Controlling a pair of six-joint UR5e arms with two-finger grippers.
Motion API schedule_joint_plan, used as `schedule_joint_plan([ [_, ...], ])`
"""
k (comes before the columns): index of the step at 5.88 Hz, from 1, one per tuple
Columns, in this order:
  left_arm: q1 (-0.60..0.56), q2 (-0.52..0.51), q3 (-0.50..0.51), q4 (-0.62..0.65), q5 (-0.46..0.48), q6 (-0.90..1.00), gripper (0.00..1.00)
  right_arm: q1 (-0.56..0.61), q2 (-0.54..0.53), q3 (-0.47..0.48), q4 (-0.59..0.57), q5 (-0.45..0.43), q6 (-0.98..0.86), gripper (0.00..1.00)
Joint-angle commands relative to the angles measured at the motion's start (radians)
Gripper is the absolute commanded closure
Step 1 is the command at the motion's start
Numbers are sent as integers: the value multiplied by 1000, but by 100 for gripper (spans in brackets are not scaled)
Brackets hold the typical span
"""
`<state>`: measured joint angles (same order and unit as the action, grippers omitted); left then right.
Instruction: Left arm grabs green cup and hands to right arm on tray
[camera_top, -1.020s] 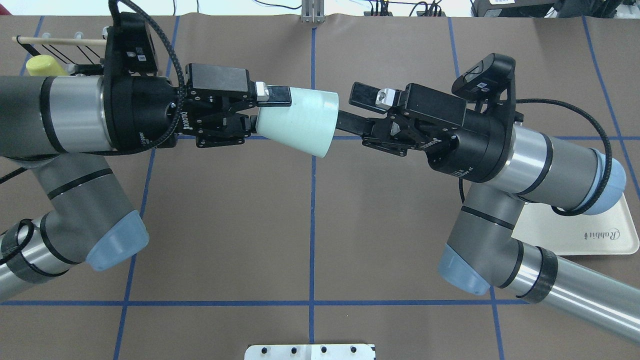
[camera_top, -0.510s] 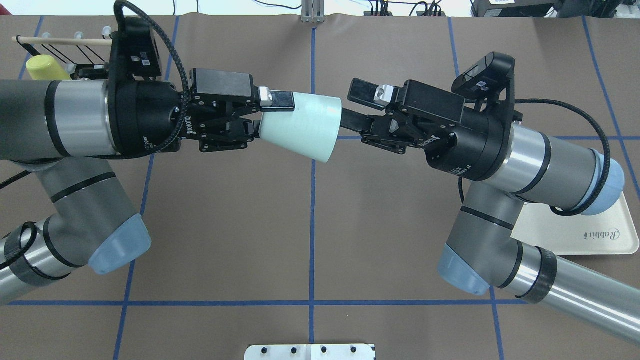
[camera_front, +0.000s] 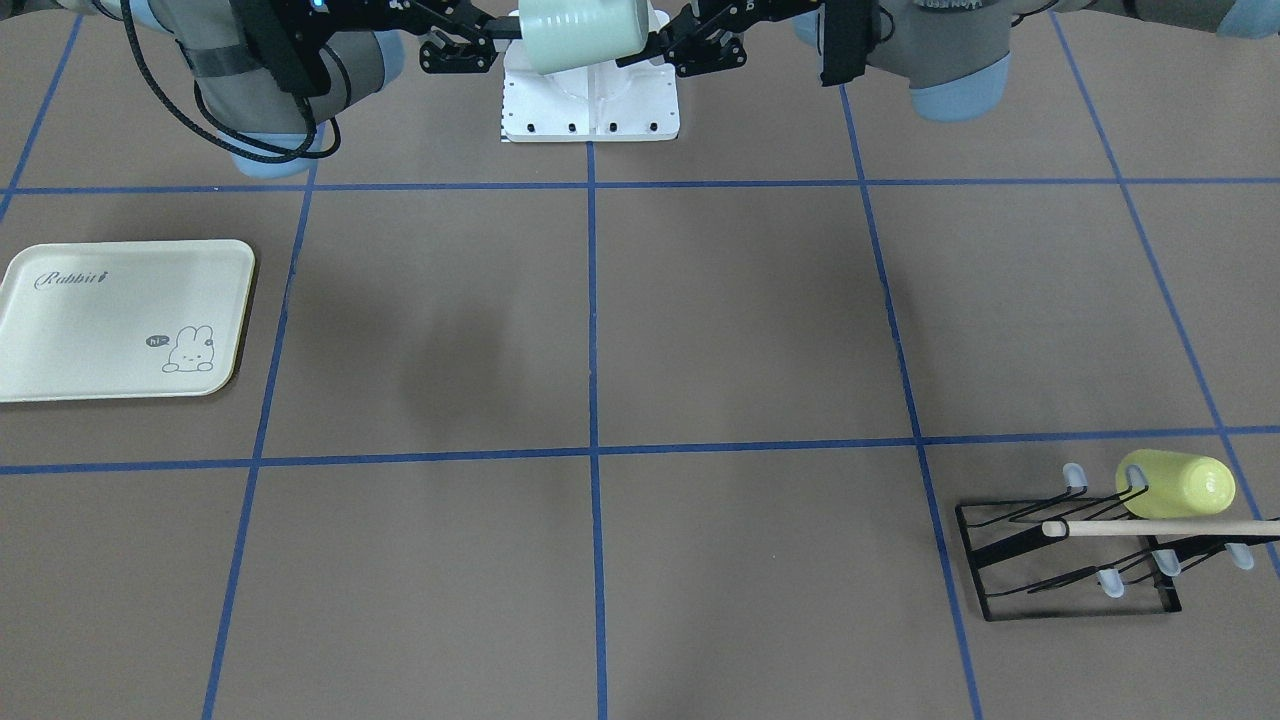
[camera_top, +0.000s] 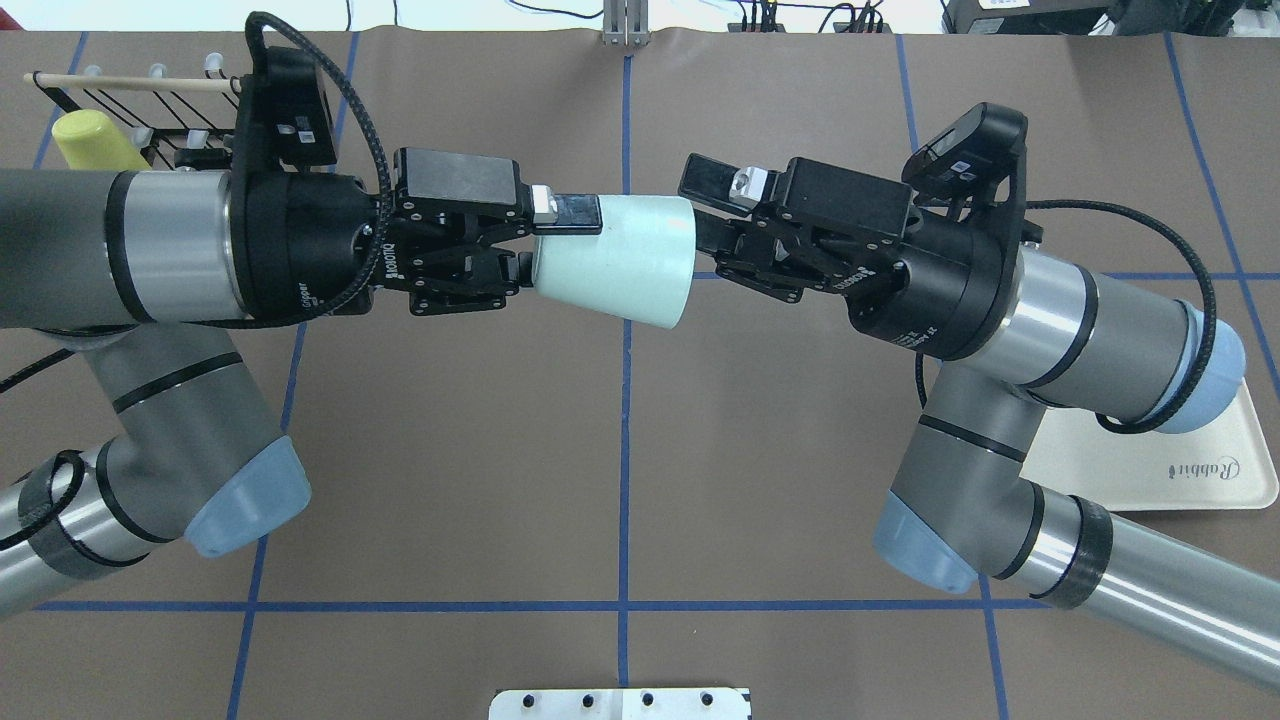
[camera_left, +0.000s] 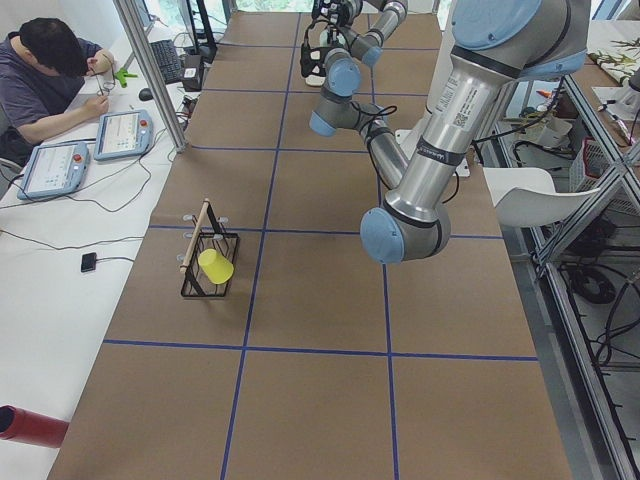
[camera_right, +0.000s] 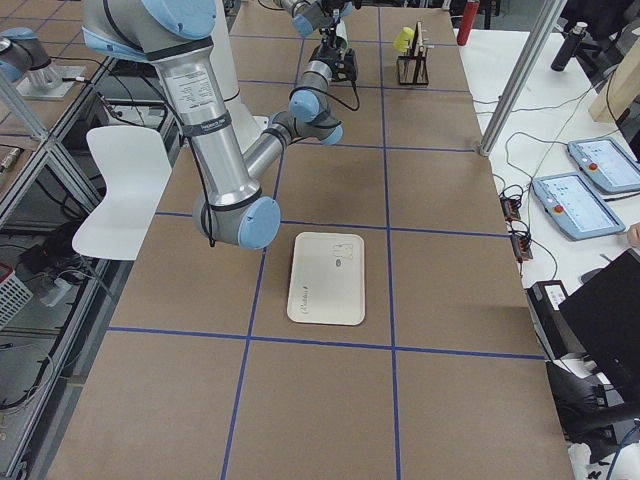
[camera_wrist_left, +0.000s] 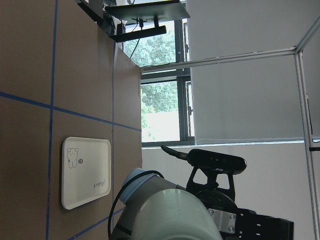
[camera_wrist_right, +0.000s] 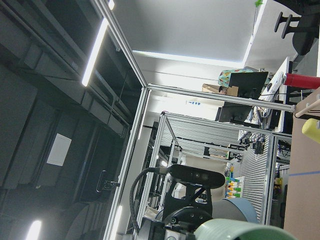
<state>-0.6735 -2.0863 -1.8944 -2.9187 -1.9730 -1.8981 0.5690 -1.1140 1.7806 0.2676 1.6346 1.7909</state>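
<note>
The pale mint-green cup (camera_top: 620, 260) hangs on its side in the air over the table's middle, its mouth toward the right arm. My left gripper (camera_top: 550, 242) is shut on the cup's base end. My right gripper (camera_top: 703, 212) is open, one finger above the cup's rim and the other running behind or into the mouth. The cup also shows at the top of the front view (camera_front: 585, 30) and in both wrist views (camera_wrist_left: 170, 215) (camera_wrist_right: 235, 232). The cream tray (camera_top: 1200, 470) lies on the table under the right arm; it is bare in the front view (camera_front: 100, 320).
A black wire rack (camera_front: 1070, 560) with a wooden rod holds a yellow-green cup (camera_front: 1175, 485) at the far left corner, behind the left arm (camera_top: 85, 140). A white mounting plate (camera_top: 620, 703) sits at the robot's base. An operator sits at a side desk.
The left gripper has carried the cup to the right and the right gripper has closed a little, its fingers still at the cup's rim.
</note>
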Motion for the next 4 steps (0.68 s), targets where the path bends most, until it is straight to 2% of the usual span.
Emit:
schedule_joint_plan([
  [1, 0, -17, -2, 7, 0, -12, 100, -1, -1, -1, -1, 1, -5, 44],
  [3, 0, -29, 0, 12, 0, -16, 100, -1, -4, -1, -1, 2, -7, 48],
  [4, 0, -31, 1, 15, 0, -15, 100, -1, -6, 2, -1, 10, -11, 95],
])
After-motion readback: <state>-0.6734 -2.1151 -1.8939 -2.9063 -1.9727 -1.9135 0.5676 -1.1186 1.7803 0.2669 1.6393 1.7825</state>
